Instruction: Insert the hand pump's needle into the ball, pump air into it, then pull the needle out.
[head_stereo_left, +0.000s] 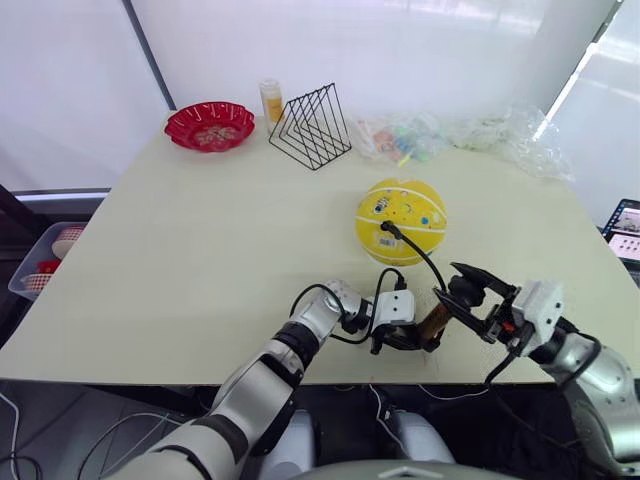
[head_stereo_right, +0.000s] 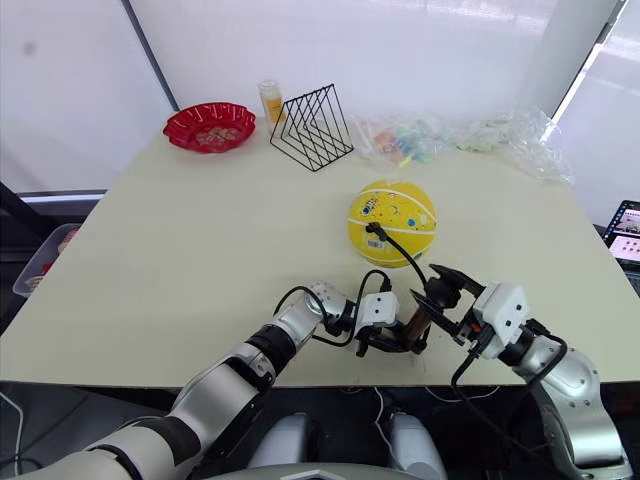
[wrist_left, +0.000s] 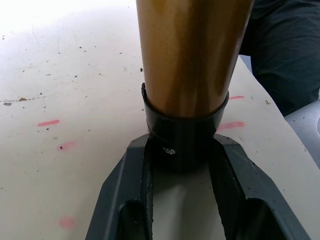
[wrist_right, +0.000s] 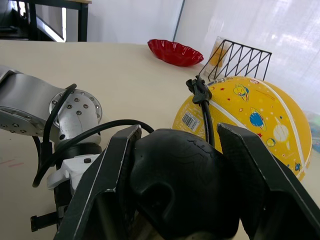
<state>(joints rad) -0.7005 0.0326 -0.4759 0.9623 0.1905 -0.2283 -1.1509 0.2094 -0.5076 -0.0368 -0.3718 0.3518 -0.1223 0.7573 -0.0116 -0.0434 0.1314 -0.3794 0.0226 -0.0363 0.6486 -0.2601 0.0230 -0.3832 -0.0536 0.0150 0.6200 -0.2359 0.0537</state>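
One pump (head_stereo_left: 433, 322) stands near the counter's (head_stereo_left: 200, 260) front edge, between the two grippers. The left gripper (wrist_left: 182, 160) has its jaws pinching the black base cap, just below the gold barrel. The right gripper (wrist_right: 175, 180) has its jaws closed around the black T-handle (wrist_right: 175, 185) at the top.

One thin black hose (head_stereo_left: 415, 250) runs from the pump up to the single yellow ball (head_stereo_left: 401, 221), which sits just behind the pump. The hose's fitting (wrist_right: 198, 90) sits against the ball's skin; the needle itself is too small to make out, so I judge it already seated.

Handling, as judgement: the pump is rigid and light, its metal barrel smooth and likely slippery, so the caps and handle are the surer holds. The ball is round and free to roll, with nothing bracing it. The hose is limp and will tug at the fitting if the pump shifts.

Also counted at the far side: one red bowl (head_stereo_left: 210, 126), one wire rack (head_stereo_left: 311, 127), one small jar (head_stereo_left: 271, 100), and a heap of clear bags (head_stereo_left: 480, 135).
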